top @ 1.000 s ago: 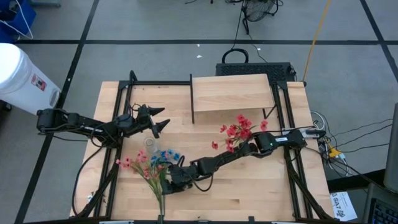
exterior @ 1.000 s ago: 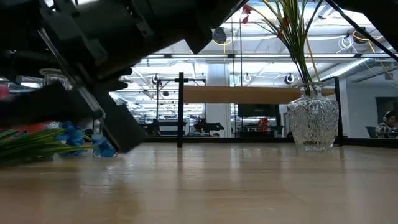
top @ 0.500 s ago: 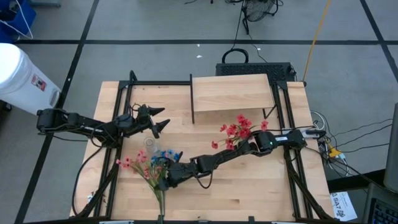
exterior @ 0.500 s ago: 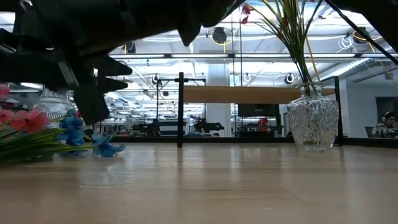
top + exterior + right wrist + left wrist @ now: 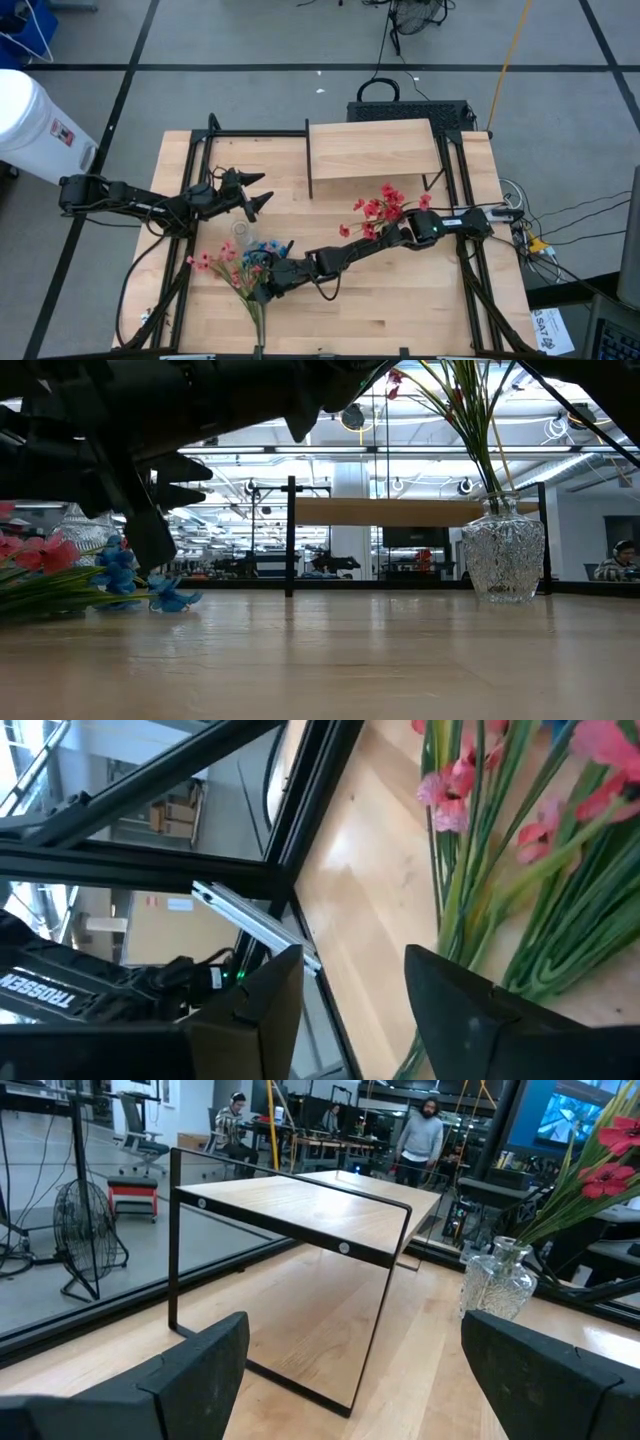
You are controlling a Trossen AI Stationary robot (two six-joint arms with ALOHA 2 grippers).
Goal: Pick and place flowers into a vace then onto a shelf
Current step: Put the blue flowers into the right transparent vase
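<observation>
While the left gripper [image 5: 252, 193] waits with its fingers spread wide out over the bare table, facing the shelf [image 5: 372, 149], the right gripper [image 5: 262, 283] is down low over the loose flowers [image 5: 240, 272], which lie flat on the tabletop [image 5: 400, 290] with their pink and blue heads fanned just ahead of it and the green stems running back underneath. From the wrist camera its two fingers [image 5: 455, 1005] stand apart, with the bundle of stems beside and partly under one of them; nothing looks pinched yet. To my eye the step is picking a stem, and the thing to get right is singling one out: settle the fingers either side of one stem, press close to the wood and close gently so the thin stalk doesn't slip away or drag its neighbours. The glass vase [image 5: 504, 557], already holding red sprays, stands well behind the gripper, near the shelf's leg.
</observation>
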